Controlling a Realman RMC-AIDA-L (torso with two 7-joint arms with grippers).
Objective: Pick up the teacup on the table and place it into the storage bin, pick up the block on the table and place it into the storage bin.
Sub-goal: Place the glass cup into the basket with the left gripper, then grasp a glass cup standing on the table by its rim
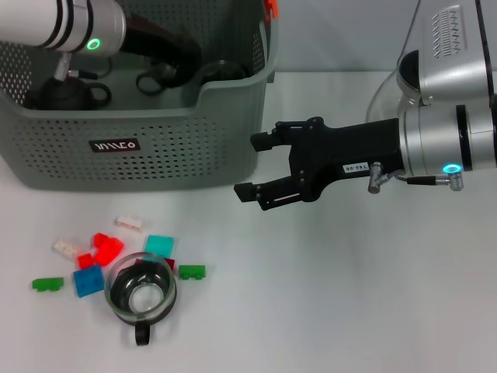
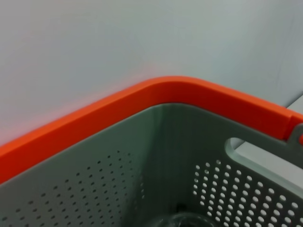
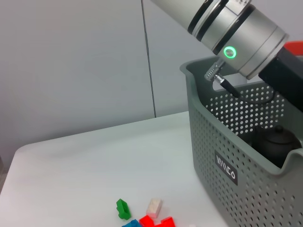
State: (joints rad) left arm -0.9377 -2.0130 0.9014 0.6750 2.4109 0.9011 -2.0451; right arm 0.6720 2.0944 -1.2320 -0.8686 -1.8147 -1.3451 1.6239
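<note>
White table (image 1: 373,295) carries storage bin (image 1: 178,148), teacup (image 1: 141,293), scattered blocks (image 1: 88,280).

your teacup (image 1: 140,296): clear glass, dark handle, upright on the table, near edge. blocks (image 1: 97,256): red, blue, teal, green, white, scattered touching or beside it. storage bin (image 1: 155,140): grey-green, perforated, behind them; contents possibly dark teaware.

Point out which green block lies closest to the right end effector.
The green block right of the glass teacup; the other green block lies at the pile's far left.
</note>
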